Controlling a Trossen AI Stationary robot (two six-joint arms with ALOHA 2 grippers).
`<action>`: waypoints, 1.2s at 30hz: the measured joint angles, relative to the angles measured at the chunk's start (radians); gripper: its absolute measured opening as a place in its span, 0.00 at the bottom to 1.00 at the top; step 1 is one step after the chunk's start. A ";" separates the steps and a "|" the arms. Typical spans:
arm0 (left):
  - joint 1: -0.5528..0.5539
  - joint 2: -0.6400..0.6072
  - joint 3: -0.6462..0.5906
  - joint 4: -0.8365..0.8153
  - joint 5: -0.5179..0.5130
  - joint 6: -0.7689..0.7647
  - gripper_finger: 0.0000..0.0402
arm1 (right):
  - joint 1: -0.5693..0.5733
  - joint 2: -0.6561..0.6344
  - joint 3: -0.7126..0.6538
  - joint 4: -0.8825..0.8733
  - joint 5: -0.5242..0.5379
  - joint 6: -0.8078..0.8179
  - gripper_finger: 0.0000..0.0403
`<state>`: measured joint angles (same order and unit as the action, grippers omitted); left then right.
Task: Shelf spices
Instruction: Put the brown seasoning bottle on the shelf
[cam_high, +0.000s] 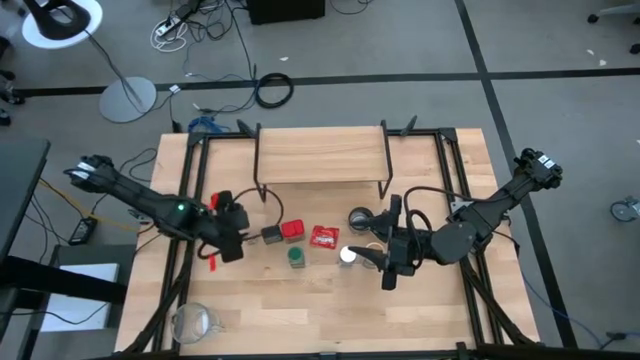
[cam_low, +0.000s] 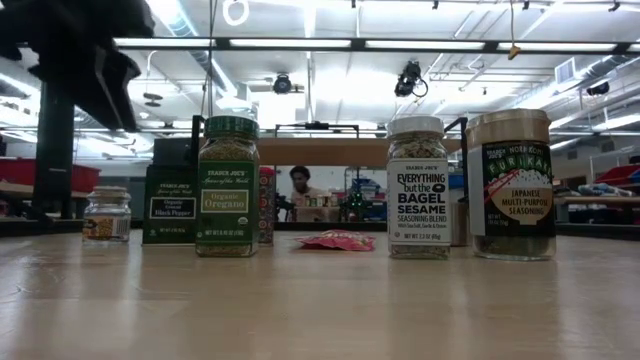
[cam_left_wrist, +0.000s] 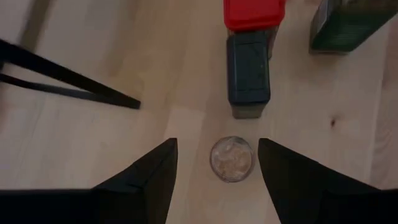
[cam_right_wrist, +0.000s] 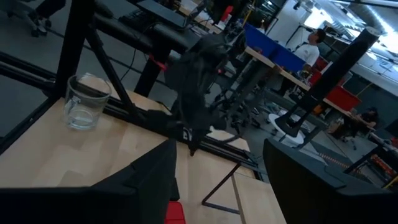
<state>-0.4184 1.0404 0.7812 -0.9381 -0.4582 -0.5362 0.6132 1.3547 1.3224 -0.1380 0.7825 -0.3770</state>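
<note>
Left gripper (cam_left_wrist: 214, 168), fingers spread and empty, hangs directly above a small clear glass spice jar (cam_left_wrist: 231, 159) standing upright on the wooden counter (cam_left_wrist: 93, 149), nearer than the right arm.

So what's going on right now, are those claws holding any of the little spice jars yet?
Left gripper open, empty, over a small clear jar. Right gripper open, empty, beside the white-capped jar. Spices on table; shelf bare. Nothing blocking.

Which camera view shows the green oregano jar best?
The low view: the oregano jar stands upright, label readable. The high view shows mostly its green lid. The left wrist view may catch it at the edge; the right wrist view misses it.
</note>
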 joint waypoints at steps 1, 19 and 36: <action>0.000 0.014 -0.002 0.003 0.000 0.000 0.57 | 0.000 0.000 0.000 0.002 0.000 0.000 0.60; 0.031 0.262 -0.002 0.005 0.121 0.013 0.59 | 0.000 0.000 0.000 0.013 0.000 0.009 0.60; 0.076 0.263 -0.002 0.054 0.140 0.061 0.58 | 0.000 0.000 0.000 0.014 0.000 0.009 0.60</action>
<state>-0.3427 1.3029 0.7788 -0.8838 -0.3180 -0.4750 0.6132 1.3547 1.3224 -0.1241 0.7822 -0.3683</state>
